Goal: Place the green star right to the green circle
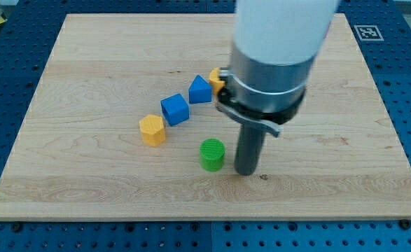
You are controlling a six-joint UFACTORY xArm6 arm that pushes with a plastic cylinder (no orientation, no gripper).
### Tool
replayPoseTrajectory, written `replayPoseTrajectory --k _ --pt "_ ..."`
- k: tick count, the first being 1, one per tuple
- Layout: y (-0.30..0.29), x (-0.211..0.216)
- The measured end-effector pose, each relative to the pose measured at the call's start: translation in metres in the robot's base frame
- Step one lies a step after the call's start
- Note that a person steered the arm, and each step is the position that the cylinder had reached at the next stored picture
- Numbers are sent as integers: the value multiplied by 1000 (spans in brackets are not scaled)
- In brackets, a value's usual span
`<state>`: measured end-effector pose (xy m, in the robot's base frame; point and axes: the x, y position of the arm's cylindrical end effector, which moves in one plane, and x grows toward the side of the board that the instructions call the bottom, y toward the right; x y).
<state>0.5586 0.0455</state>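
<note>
**Star hidden, tip beside circle**

Board (79,77) wide and mostly bare, with free wood toward right edge and both bottom corners. Arm (272,49) large over centre, masking whatever lies behind it. Blue cube (175,109) and blue block (200,89) in a line toward centre, yellow block (152,129) nearer left, another yellow (216,78) half behind arm. Green circle (211,154) low centre. My tip (246,170) just right of circle, apart from it; no jaws, plain rod, nothing held. Green star not visible, perhaps behind arm. Risk: nudging circle leftward while sweeping blind for star. Ample room at right for placement.
</note>
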Motion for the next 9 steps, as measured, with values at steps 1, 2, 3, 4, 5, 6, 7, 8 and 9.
replayPoseTrajectory --k 1,2,3,4,5,6,7,8,9 --pt "0 1" --pt "-7 10" --pt "-18 14" --pt "-22 14" --pt "-24 14" --pt "-29 14" --pt "-32 14" --pt "-32 14" --pt "-12 14"
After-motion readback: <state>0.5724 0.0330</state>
